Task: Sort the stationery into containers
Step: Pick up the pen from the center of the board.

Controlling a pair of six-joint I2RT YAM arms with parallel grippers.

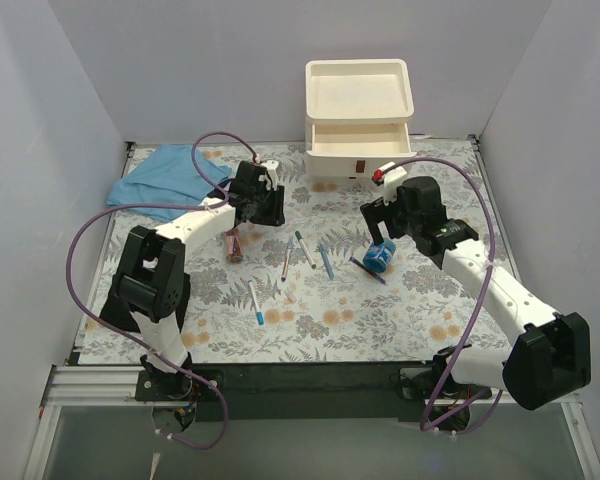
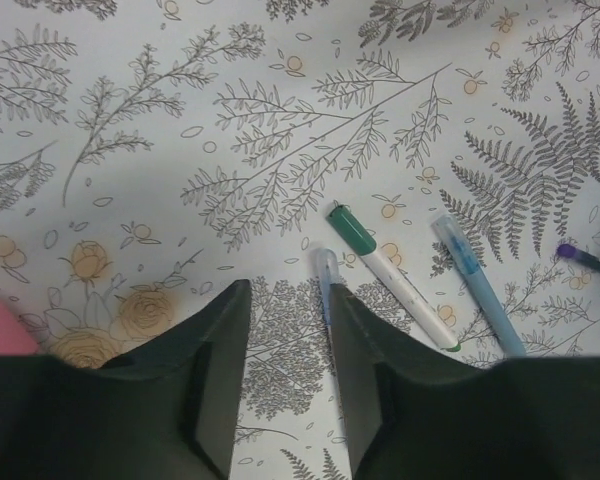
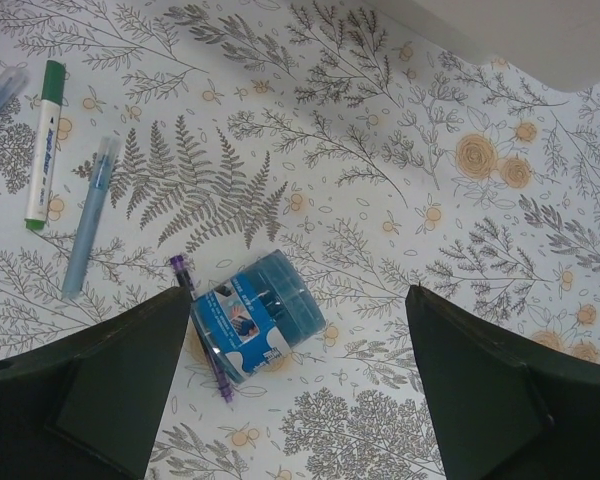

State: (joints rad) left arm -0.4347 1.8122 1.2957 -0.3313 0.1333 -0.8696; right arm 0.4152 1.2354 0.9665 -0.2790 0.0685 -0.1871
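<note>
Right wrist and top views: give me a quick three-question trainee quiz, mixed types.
1. True or false: the right gripper is open.
2. What lies on the table below its fingers? A small blue box, B green-capped pen, C pink tube.
3. Which gripper is nearer the blue cloth?
Key: 1 true; 2 A; 3 left gripper.

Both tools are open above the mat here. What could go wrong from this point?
1. The right tool is open well above the blue box, which lies on the table with a purple pen against it; coming down and closing may pinch both or push the box away.
2. The left tool hangs beside a blue-capped pen, close to the green-capped pen; coming down may knock them apart.
</note>
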